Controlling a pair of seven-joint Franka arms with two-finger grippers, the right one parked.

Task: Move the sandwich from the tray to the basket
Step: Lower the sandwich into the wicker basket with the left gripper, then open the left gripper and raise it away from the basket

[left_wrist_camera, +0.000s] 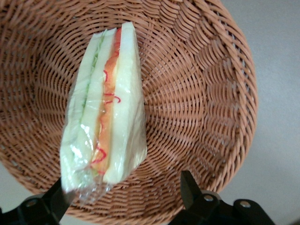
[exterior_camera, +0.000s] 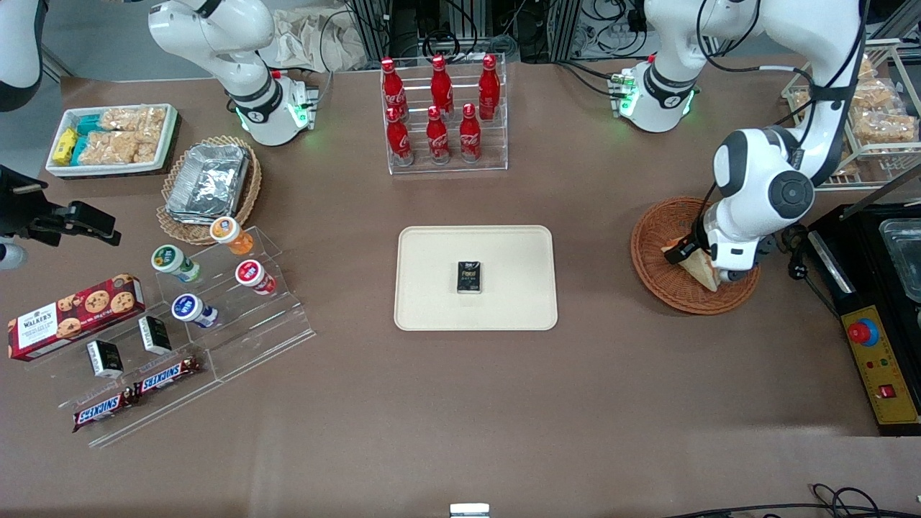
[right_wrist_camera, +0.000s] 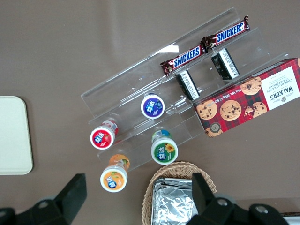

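Note:
My gripper (exterior_camera: 695, 262) is low over the round brown wicker basket (exterior_camera: 673, 291) in the front view, right at the sandwich (exterior_camera: 702, 271). The sandwich lies in the basket, partly hidden by the gripper. In the left wrist view the gripper (left_wrist_camera: 123, 180) is open, its fingers wide apart. The sandwich (left_wrist_camera: 125, 108), in clear wrap with pale bread and orange and green filling, rests on the woven basket (left_wrist_camera: 192, 93). One finger is near its end; whether they touch I cannot tell. The cream tray (exterior_camera: 432, 288) holds a small black box (exterior_camera: 468, 277) and no sandwich.
Beside the basket, toward the working arm's end, stands a black appliance with a yellow panel (exterior_camera: 879, 367). A clear rack (exterior_camera: 446, 164) of red bottles is farther from the front camera than the tray. Toward the parked arm's end are a stepped clear shelf (exterior_camera: 237, 345) and a foil-filled basket (exterior_camera: 252, 188).

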